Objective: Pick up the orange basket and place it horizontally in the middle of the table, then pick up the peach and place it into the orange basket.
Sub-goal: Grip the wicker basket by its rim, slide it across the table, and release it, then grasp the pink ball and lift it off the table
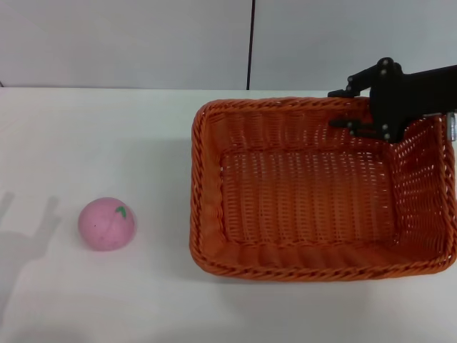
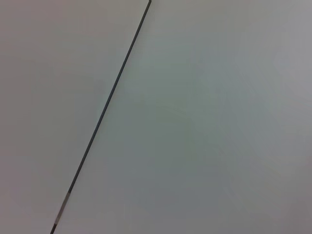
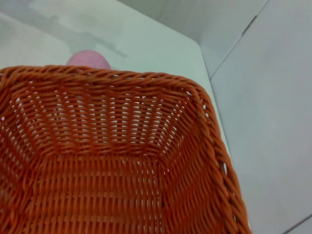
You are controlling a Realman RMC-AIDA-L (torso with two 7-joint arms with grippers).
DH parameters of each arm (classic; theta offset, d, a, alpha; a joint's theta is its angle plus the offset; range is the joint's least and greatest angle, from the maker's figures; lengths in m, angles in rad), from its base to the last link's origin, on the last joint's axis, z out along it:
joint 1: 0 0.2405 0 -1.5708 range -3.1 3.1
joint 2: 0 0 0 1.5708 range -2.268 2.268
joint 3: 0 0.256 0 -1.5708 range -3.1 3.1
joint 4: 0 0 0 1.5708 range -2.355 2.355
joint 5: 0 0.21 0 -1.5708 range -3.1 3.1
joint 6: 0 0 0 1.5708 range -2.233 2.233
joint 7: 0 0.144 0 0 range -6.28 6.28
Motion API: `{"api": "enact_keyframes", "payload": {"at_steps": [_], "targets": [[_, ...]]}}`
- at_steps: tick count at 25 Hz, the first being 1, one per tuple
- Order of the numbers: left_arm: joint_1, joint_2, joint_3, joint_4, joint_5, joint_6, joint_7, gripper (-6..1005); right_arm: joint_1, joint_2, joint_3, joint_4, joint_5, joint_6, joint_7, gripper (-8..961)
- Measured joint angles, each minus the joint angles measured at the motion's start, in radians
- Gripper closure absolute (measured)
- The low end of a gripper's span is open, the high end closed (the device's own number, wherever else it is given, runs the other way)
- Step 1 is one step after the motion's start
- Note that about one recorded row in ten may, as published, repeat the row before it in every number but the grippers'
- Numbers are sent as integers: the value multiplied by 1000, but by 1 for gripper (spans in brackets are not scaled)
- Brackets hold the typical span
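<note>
The orange basket (image 1: 202,187) sits tilted on the white table (image 1: 93,136), its back side raised, its long side across the view, right of centre; its right edge runs out of the head view. My right gripper (image 1: 334,108) is at the basket's far right corner. Its black fingers straddle the back rim, one outside and one inside, spread wider than the rim. In the right wrist view the basket (image 3: 122,78) fills the frame, with nothing in it. The pink peach (image 1: 107,224) rests on the table well left of the basket and peeks over the rim (image 3: 87,59). My left gripper is out of view.
A pale wall with a dark vertical seam (image 1: 250,43) stands behind the table. The left wrist view shows only that wall and the seam (image 2: 105,112). Arm shadows (image 1: 28,236) fall on the table's left side.
</note>
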Motion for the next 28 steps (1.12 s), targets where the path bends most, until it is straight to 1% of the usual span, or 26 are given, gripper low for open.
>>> {"api": "enact_keyframes", "payload": {"at_steps": [4,8,9,10,12,13,14,15,17,19,21,23,24,25,26,28], "targets": [[-3,1,1,0,0,2,0,304,-2,4,-1,31,52,25,-47,548],[-5,4,1,0,0,1,0,307,-18,10,15,33,107,39,-63,511],[-5,5,2,2,0,-1,-4,307,-34,14,38,18,157,32,-63,502],[-5,7,4,4,0,-2,-10,308,-34,14,38,18,157,32,-63,502],[-9,14,16,17,2,-7,-39,309,-61,18,76,-3,228,-5,-59,502],[-15,20,23,28,4,-13,-58,310,-79,22,103,-15,280,-38,-52,502],[-39,32,42,79,22,-46,-97,311,-118,32,156,-26,386,-98,-36,502],[-39,32,42,79,22,-46,-97,311,-118,32,156,-26,386,-98,-36,502],[-77,46,71,167,48,-97,-135,313,-175,45,194,-35,531,-154,-4,502],[-114,56,110,246,67,-139,-168,314,-244,51,190,-39,667,-185,40,502],[-156,67,177,320,76,-164,-206,315,-315,53,172,-25,804,-213,80,501],[-195,74,257,381,77,-167,-235,316,-382,54,163,24,920,-245,94,501],[-232,67,324,427,76,-152,-243,317,-437,55,164,95,1025,-287,95,501],[-247,61,349,447,76,-143,-242,318,-437,55,164,95,1025,-287,95,501],[-247,61,349,447,76,-143,-242,318,-461,54,169,133,1066,-312,95,501],[-278,38,387,496,72,-115,-228,320,-502,52,178,201,1127,-358,95,501]]}}
